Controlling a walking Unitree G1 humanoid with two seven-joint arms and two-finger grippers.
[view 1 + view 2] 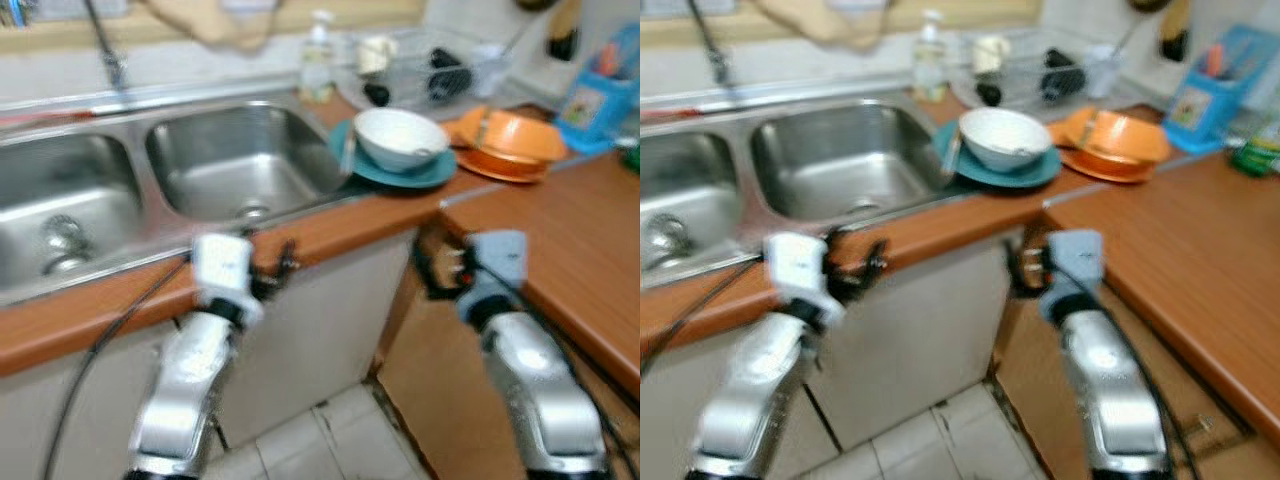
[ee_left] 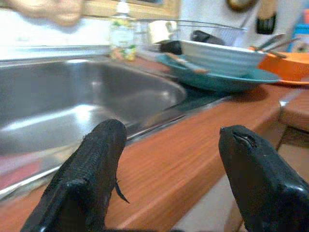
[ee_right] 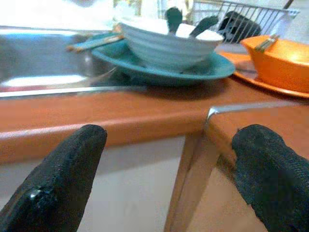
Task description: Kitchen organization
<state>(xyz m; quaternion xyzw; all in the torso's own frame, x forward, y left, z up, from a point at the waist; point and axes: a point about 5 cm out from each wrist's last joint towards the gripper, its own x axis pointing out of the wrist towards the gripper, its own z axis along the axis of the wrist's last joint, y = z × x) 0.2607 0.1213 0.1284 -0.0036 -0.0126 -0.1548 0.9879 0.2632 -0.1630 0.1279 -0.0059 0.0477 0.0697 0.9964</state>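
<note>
Left gripper (image 1: 270, 268): held up in front of the wooden counter edge (image 1: 330, 228), right below the right-hand sink basin (image 1: 240, 160). Jaws are apart, nothing between them; the left wrist view shows both black fingers (image 2: 91, 169) with counter and sink in the gap.

Right gripper (image 1: 437, 262): over at the counter's inside corner, a bit above the top. Fingers spread wide too, gripping nothing; its wrist view looks straight at the counter edge and the dishes.

White bowl (image 1: 400, 137): sits on the teal plate (image 1: 395, 170), around 1 o'clock from the left gripper and 11 o'clock from the right one. Something dark pokes up out of it in the right wrist view, can't tell what exactly.

Teal plate: on the counter just beside the sink's right rim, with a pair of chopsticks (image 3: 94, 43) resting on its sink side.

Orange bowl (image 1: 512, 133): stacked on an orange plate (image 1: 500, 165), at 3 o'clock from the white bowl, close beside it.

Dish rack (image 1: 430, 65): wire one at 12 o'clock behind the bowls, dark items inside, pretty blurry.

Soap bottle (image 1: 318, 55): behind the sink's back right corner.

Blue utensil holder (image 1: 600, 95): far right, back of the counter.

Faucet (image 1: 105, 50): behind the divider between the two basins.
</note>
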